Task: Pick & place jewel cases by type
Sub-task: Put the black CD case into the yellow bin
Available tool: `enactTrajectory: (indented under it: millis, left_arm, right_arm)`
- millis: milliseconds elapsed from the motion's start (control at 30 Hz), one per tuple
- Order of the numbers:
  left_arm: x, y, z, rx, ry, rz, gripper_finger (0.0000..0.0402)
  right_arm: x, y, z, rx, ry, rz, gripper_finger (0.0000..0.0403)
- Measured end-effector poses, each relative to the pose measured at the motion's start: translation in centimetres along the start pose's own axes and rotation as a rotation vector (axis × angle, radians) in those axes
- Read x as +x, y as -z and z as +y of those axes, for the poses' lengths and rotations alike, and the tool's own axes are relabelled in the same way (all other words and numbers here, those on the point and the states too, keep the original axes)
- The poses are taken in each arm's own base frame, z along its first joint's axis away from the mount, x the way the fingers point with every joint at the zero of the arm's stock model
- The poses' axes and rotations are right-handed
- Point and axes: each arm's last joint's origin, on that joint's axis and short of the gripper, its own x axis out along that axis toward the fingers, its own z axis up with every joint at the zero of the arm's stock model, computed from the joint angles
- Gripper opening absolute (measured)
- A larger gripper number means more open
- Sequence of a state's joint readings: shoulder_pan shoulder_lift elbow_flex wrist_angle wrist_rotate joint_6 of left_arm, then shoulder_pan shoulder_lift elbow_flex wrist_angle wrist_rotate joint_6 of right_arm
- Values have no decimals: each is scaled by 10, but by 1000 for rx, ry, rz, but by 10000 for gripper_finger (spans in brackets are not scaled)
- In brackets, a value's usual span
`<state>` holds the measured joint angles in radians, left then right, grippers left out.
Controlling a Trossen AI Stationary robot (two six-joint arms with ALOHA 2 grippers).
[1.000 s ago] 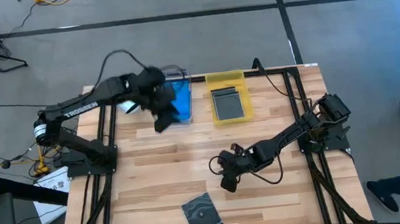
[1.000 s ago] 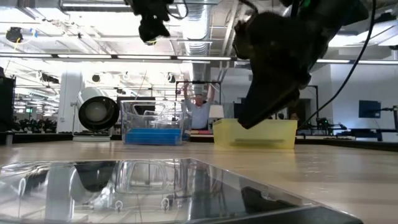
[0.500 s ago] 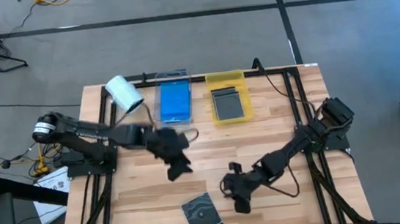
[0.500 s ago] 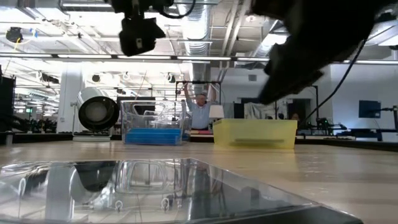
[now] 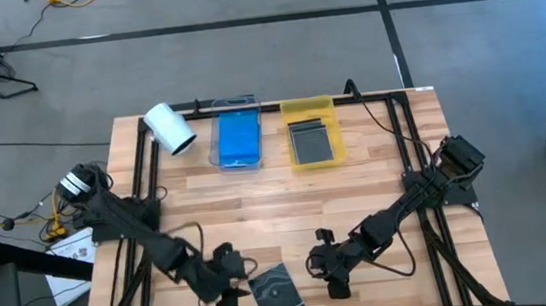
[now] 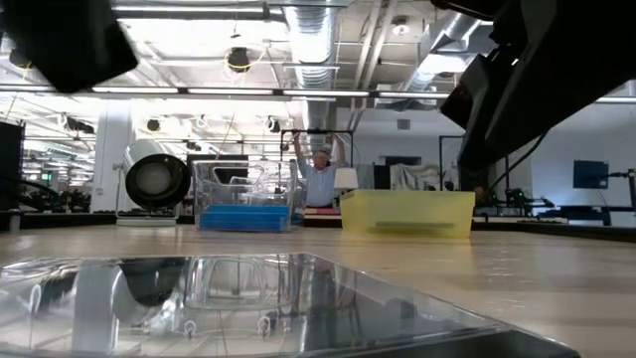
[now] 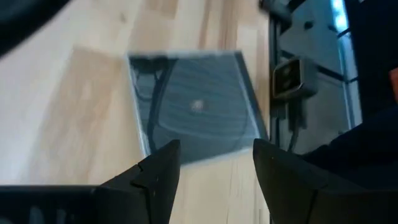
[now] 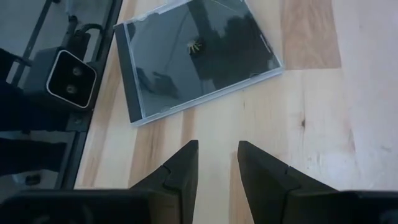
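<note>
At the upper left of the high view's table (image 5: pixel 376 178) lies a white cylindrical roll (image 5: pixel 169 129), tipped on its side near the table's back edge. Just right of it sits a clear tray (image 5: pixel 238 140) holding a blue jewel case (image 5: pixel 237 137), and next to that a yellow tray (image 5: pixel 310 134) holding a dark grey jewel case (image 5: pixel 313 140). In the low view the same two trays stand side by side in the middle distance, with a person (image 6: pixel 320 177) in the room behind them, arms raised.

At the lower left of the high view, the left gripper (image 5: pixel 229 296) hangs low over the wood, just beside the left edge of a dark jewel case (image 5: pixel 277 293) that lies flat near the table's front edge. Its fingers (image 7: pixel 158 177) stand well apart with nothing between them; the left wrist view shows the case on the bare wood beyond them.

Right of the case, the right gripper (image 5: pixel 331 280) is also low and close to it, without touching. Its fingers (image 8: pixel 180 168) are a narrow gap apart and empty, pointing toward the case, whose clear lid shows an empty dark tray inside.
</note>
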<state>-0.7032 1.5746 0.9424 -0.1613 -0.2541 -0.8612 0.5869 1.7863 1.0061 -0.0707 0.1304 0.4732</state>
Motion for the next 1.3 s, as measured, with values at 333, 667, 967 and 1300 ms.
enactTrajectory:
  millis: [333,667,967,1300]
  left_arm:
    - [52,43,-9,58,-106,119,195]
    - [71,53,-9,-28,-175,135,195]
    - [78,38,5,-99,-258,54,193]
    - [91,-21,69,-127,-390,36,172]
  right_arm:
    - [1,-3,-8,7,17,1,108]
    - [0,4,-6,-5,6,73,108]
    - [1,4,-9,-3,19,75,108]
    - [-2,19,-14,68,98,221,108]
